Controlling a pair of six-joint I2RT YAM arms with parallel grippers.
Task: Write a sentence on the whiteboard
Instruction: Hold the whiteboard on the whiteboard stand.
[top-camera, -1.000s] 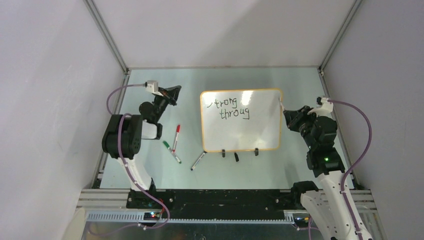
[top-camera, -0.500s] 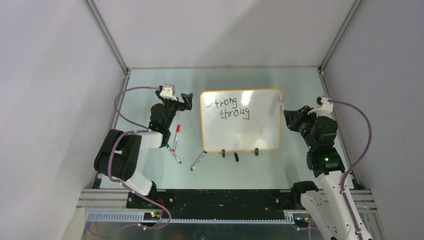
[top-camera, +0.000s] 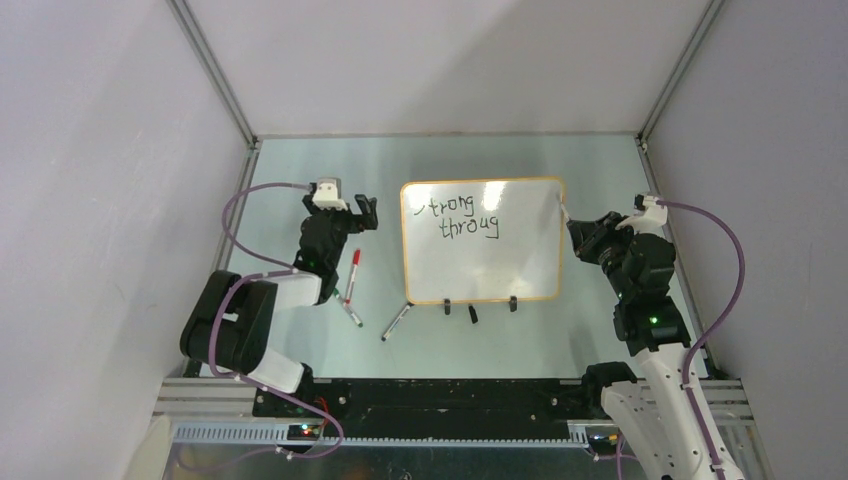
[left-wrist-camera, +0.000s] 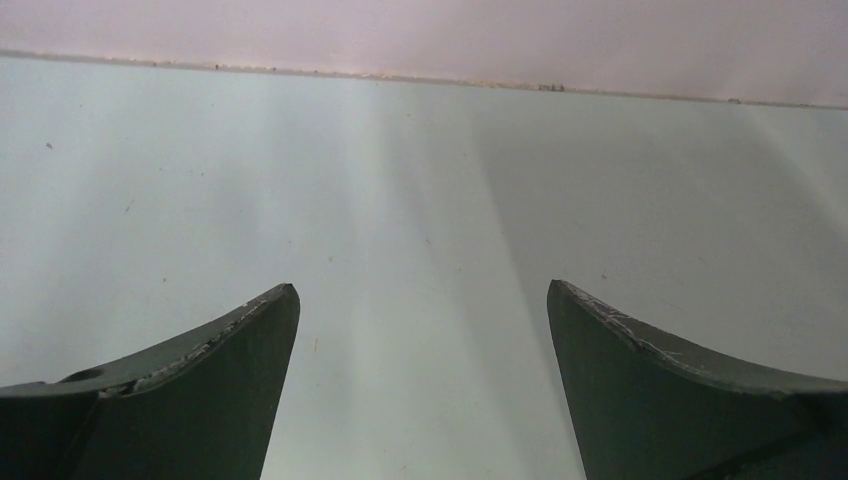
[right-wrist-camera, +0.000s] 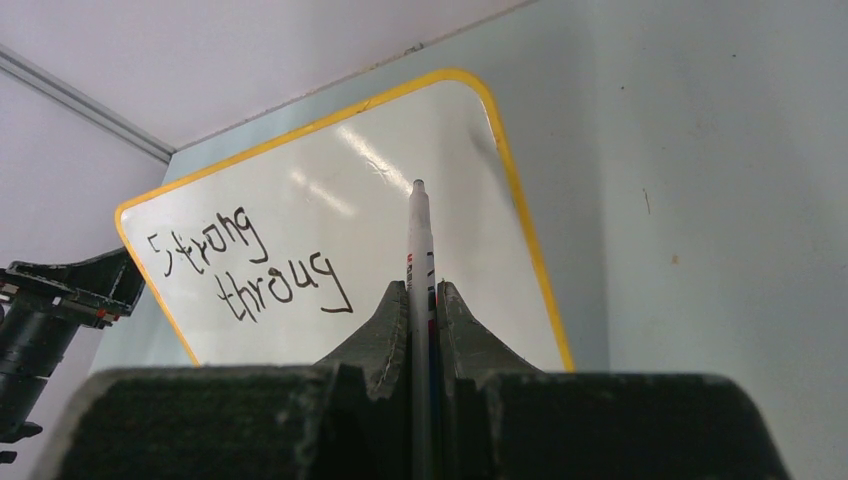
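Note:
The whiteboard (top-camera: 490, 265), white with an orange-yellow rim, lies mid-table. The sentence (top-camera: 460, 217) on it reads "Strong throug" in two black lines. My right gripper (top-camera: 572, 222) sits at the board's right edge, shut on a white marker (top-camera: 562, 211). In the right wrist view the marker (right-wrist-camera: 418, 230) sticks up between the right gripper's (right-wrist-camera: 422, 288) fingers, over the whiteboard (right-wrist-camera: 330, 170) to the right of the sentence (right-wrist-camera: 240, 265). Whether its tip touches the board I cannot tell. My left gripper (top-camera: 365, 212) is open and holds nothing, left of the board. The left wrist view shows only bare table between the left gripper's (left-wrist-camera: 422, 290) fingers.
A red-capped marker (top-camera: 353, 268) and another marker (top-camera: 350, 312) lie beside the left arm. A black marker (top-camera: 396, 322) and a small black cap (top-camera: 473, 313) lie near the board's front edge, by its clip feet (top-camera: 447, 305). Grey walls enclose the table.
My left gripper has opened from shut, and the left arm has moved a little nearer, now partly covering the green marker. The right arm and its marker have not moved.

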